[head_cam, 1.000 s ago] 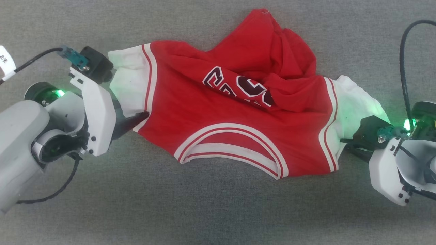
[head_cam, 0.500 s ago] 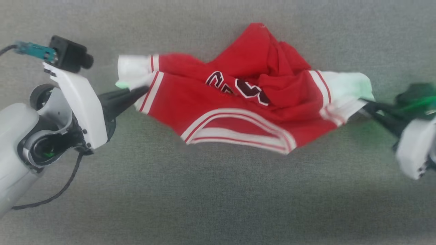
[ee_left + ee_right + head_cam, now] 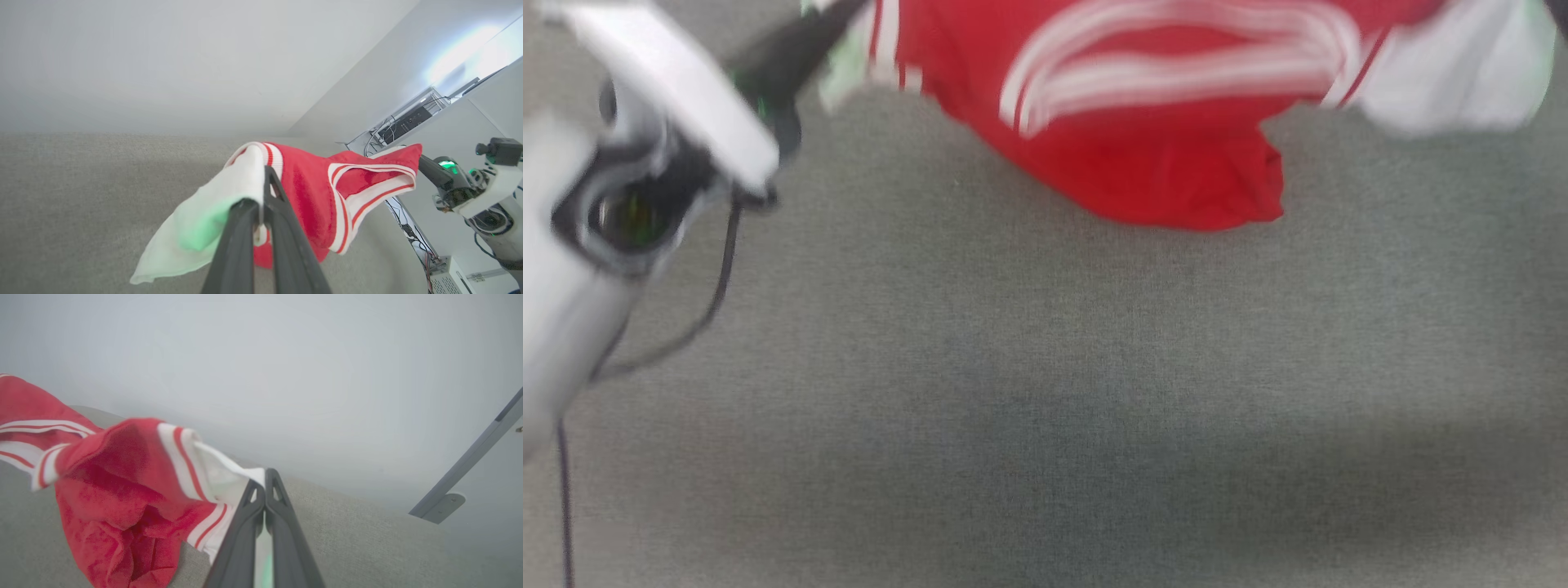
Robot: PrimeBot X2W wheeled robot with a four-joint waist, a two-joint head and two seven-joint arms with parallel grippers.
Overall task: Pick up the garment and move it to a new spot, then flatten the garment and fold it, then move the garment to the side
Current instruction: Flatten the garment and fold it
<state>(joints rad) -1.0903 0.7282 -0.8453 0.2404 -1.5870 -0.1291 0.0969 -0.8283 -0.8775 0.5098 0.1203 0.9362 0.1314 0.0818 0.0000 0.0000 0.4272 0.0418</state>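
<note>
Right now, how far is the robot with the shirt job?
Done: the grasp and lift. The left tool and right tool are each shut on a white sleeve, and the shirt hangs between them above the grey surface. In hand: the carry to a new spot; the shirt is bunched, not flat. Left: to lay it down, flatten it, fold it and move it aside.

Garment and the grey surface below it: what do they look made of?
The garment: soft knit cloth, matte, likely cotton or polyester jersey; it drapes and creases where it hangs, with a faintly fuzzy red face. The grey surface: looks like a woven or felt-like fabric covering, matte, with a fine heathered grain.
</note>
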